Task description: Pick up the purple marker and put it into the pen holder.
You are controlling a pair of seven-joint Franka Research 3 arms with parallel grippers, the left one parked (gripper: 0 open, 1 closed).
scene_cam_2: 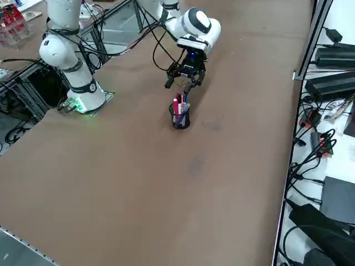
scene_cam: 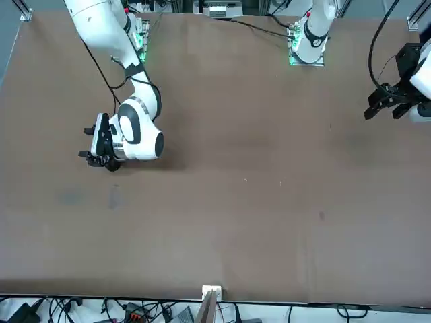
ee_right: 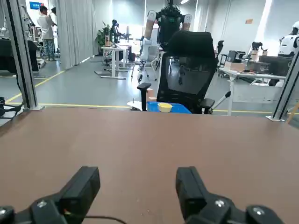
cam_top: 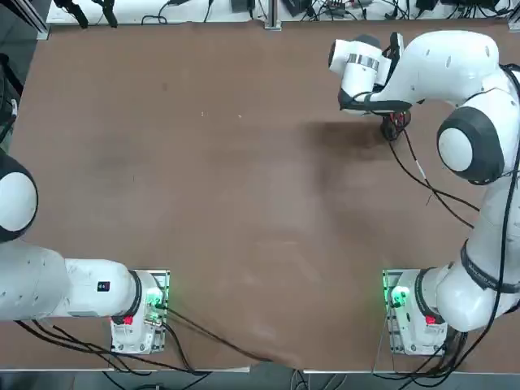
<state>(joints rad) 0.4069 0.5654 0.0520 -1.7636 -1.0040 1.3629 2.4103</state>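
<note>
The right gripper (scene_cam_2: 178, 87) stood wide open, empty, above the mesh pen holder (scene_cam_2: 181, 122). A blue-purple marker (scene_cam_2: 184, 99), judged the purple one, stood inside. Handling assessment: light, stiff, smooth, liable to roll; grip mid-barrel.

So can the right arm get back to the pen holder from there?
Probably yes: the right gripper hangs open just above the pen holder, with nothing visible between them.
</note>
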